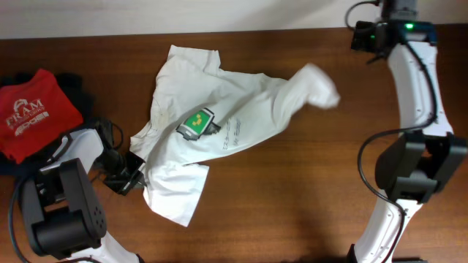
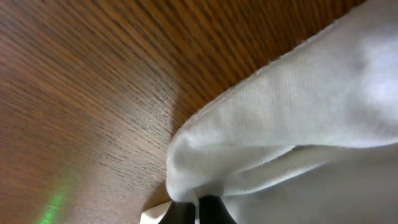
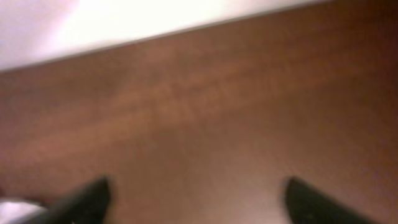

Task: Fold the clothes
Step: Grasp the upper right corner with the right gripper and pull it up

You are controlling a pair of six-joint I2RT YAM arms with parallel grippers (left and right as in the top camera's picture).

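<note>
The white T-shirt (image 1: 219,109) lies crumpled on the brown table, with its green and dark graphic (image 1: 196,123) facing up. One end (image 1: 319,86) near the right looks blurred. My left gripper (image 1: 130,179) is at the shirt's lower left edge and is shut on a fold of white fabric; the left wrist view shows the fingers (image 2: 198,208) pinching the cloth (image 2: 298,124). My right gripper (image 1: 363,35) is at the far right edge of the table, away from the shirt. Its fingers (image 3: 196,186) are spread wide open over bare wood, holding nothing.
A red shirt with white "FRAM" lettering (image 1: 33,109) lies at the far left on a dark garment (image 1: 73,84). The table's far edge meets a white wall (image 1: 219,14). Bare wood (image 1: 292,190) shows at the front right of the T-shirt.
</note>
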